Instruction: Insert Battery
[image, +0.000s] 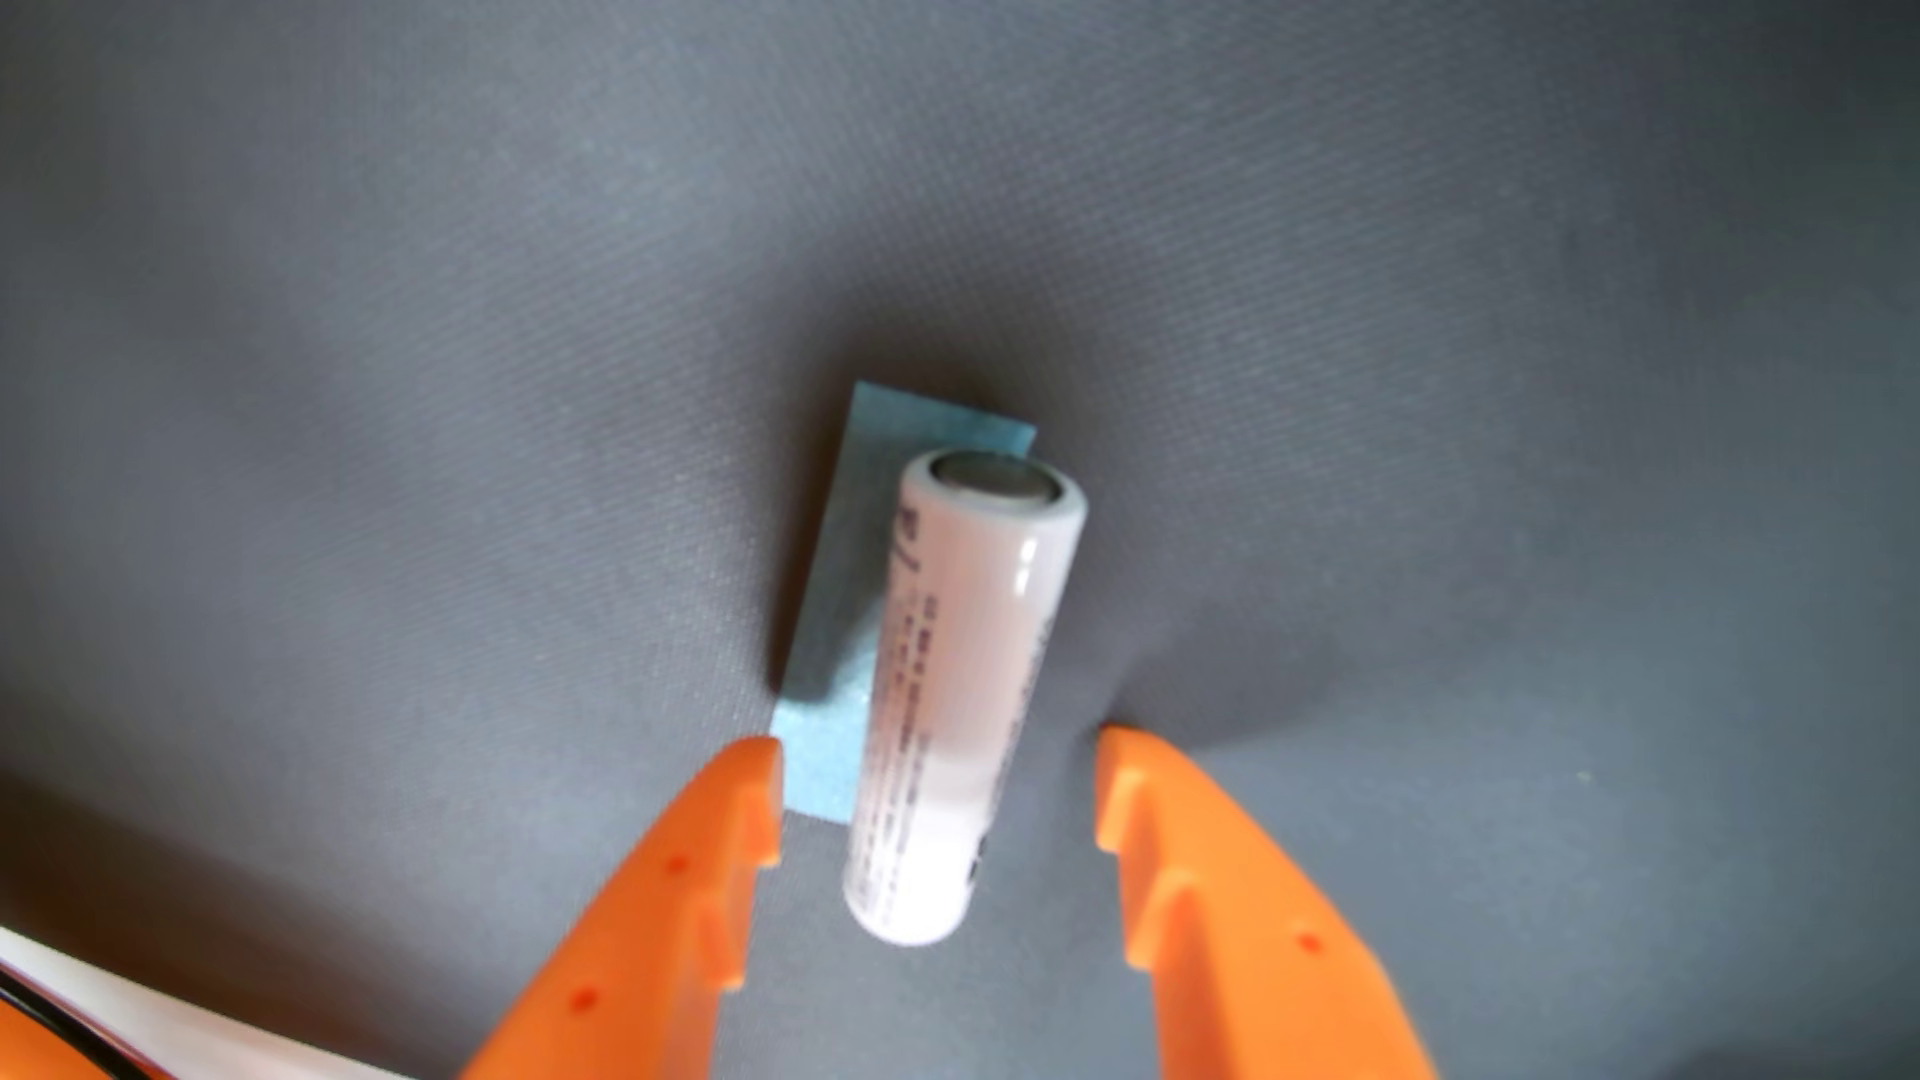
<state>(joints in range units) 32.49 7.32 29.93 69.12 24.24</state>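
- Directly below the wrist camera, a white cylindrical battery stands on end on a dark grey mat, its top end towards the camera.
- Its wrap is glossy and smooth, with a bright streak of reflected light along the right flank; small grey print runs lengthwise down the left side but is too blurred to read.
- At the top end sits a flat, dull metal cap, round and ringed by the white sleeve; the bottom end is rounded and washed out by glare.
- Behind the battery and to its left lies a light blue rectangular patch — flat, matte, faintly grainy, like tape or foam sheet. The battery hides part of its right edge, and the bottom end of the battery shows past the patch against bare mat.
- The mat has a fine woven texture, with diagonal rows of tiny dots across it.
- The orange gripper enters from the near edge. Its two moulded plastic fingers are spread apart, one on each side of the battery's lower half, neither touching it — a clear gap shows on both sides.
- Each finger has stepped ridges on its inner face and small red dots on its upper surface.
- In the near left corner a white surface shows, crossed by a thin black cable.
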